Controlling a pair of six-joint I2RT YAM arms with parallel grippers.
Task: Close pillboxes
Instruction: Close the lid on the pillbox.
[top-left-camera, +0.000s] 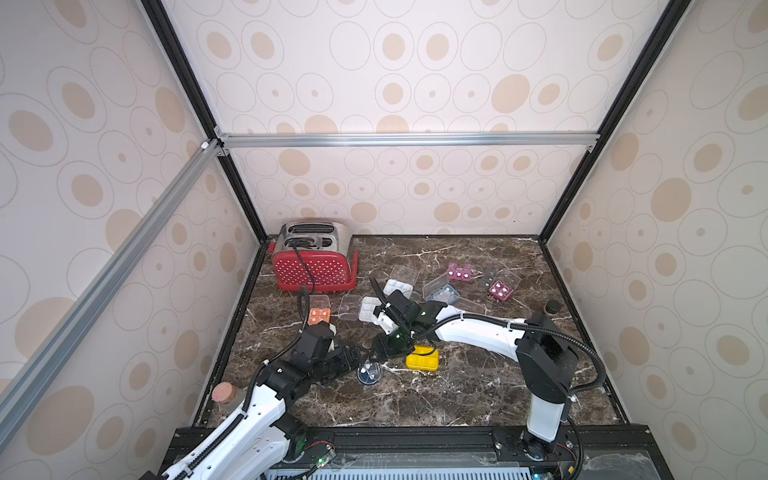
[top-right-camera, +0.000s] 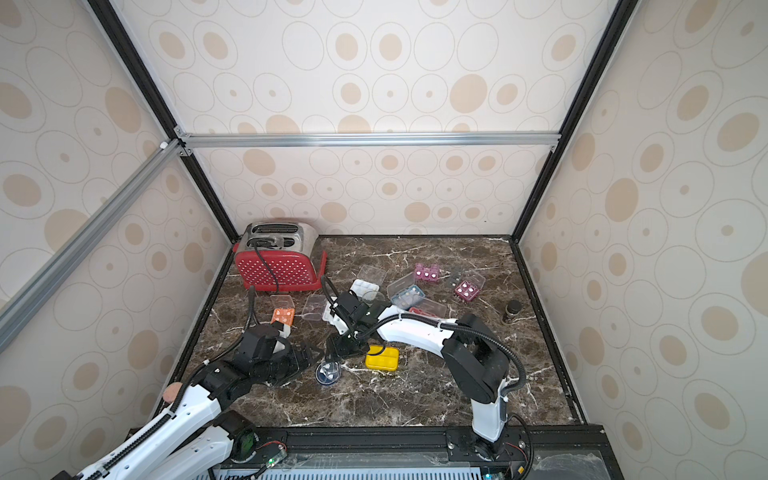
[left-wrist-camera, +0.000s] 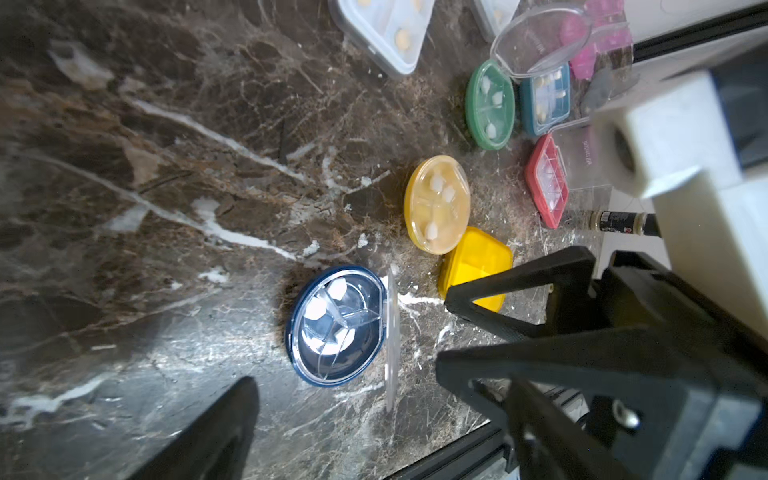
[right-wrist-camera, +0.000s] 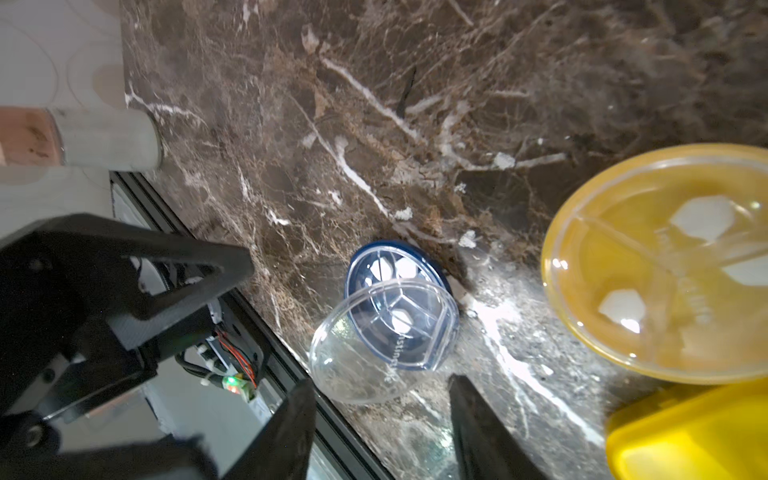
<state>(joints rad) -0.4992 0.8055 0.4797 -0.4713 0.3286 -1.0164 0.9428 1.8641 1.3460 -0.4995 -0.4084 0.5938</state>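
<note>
Blue round pillbox (top-left-camera: 369, 372): near front edge of worktop (top-left-camera: 457, 395), about mid-width; clear lid standing up — not closed.
Left gripper (left-wrist-camera: 344, 374): jaws spread wide, holding nothing.
Right gripper (right-wrist-camera: 382, 384): jaws parted, empty — near lid.

tabletop (top-left-camera: 457, 395): glossy veined marble look | blue pillbox (left-wrist-camera: 336, 328): clear shiny plastic lid | toaster (top-left-camera: 328, 270): brushed metal top

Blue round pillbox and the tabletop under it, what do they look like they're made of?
Blue round pillbox: glossy navy plastic by the look, moulded rim with highlights. Its lid: clear hard plastic, see-through with embossed lettering. Tabletop: polished brown marble or a marble-look laminate, with white veins and glare; which one is unclear.
</note>
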